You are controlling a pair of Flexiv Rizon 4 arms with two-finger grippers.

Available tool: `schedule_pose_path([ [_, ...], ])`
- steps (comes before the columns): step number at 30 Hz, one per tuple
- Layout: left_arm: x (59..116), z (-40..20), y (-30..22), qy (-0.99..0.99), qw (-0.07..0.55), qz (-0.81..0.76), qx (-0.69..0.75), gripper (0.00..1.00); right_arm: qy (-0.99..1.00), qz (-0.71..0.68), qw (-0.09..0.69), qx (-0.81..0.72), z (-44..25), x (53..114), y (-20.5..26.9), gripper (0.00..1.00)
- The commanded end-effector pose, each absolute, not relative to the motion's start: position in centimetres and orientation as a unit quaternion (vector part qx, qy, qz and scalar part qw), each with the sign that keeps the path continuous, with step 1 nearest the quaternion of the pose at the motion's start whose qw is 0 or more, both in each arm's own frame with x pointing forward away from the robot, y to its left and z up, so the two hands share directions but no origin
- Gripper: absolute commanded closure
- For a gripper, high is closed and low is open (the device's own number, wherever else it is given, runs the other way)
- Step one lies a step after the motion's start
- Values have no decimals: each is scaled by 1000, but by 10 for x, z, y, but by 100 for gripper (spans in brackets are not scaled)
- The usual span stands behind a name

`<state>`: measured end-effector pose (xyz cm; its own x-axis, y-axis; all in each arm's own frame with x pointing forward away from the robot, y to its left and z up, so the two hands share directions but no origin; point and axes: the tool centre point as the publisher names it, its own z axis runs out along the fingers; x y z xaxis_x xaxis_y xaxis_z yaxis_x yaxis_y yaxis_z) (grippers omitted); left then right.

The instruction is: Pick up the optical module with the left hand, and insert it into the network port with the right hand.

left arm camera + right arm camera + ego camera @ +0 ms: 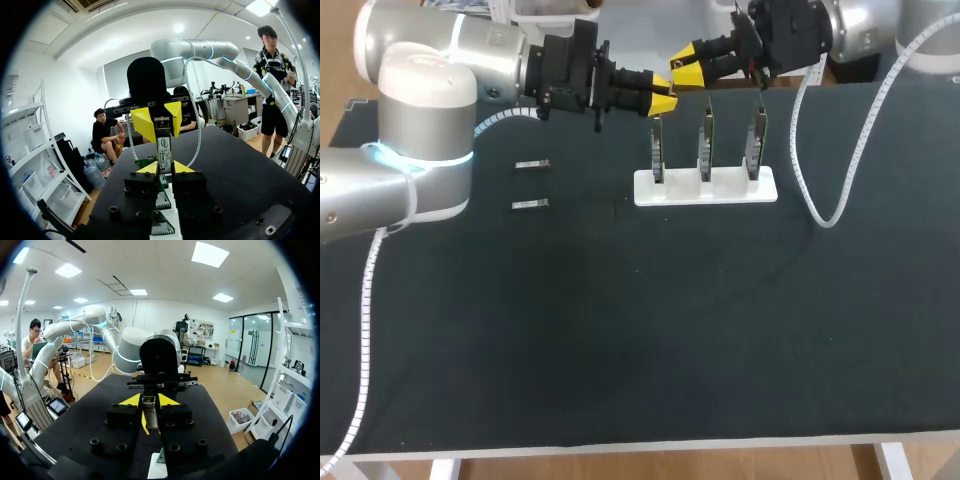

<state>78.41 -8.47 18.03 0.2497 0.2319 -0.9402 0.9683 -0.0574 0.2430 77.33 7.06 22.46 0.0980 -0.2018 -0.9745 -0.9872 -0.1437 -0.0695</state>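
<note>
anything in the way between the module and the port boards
Nothing visible. The module sits in the left gripper, right by the right gripper, close over the boards in the white stand, with only open air between them.

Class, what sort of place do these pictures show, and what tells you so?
Likely a robotics lab bench: the left gripper and right gripper meet at a module above a black table, beside a white stand of upright boards, with loose modules lying nearby.
</note>
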Motion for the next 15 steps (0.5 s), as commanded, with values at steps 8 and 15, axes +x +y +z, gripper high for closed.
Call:
schedule_pose_path([
  [8, 784, 181, -85, 483, 489, -375, 622, 0, 493, 457, 429, -604, 224, 774, 71, 100],
  [15, 784, 181, -85, 483, 489, -375, 622, 0, 493, 457, 429, -604, 224, 774, 71, 100],
])
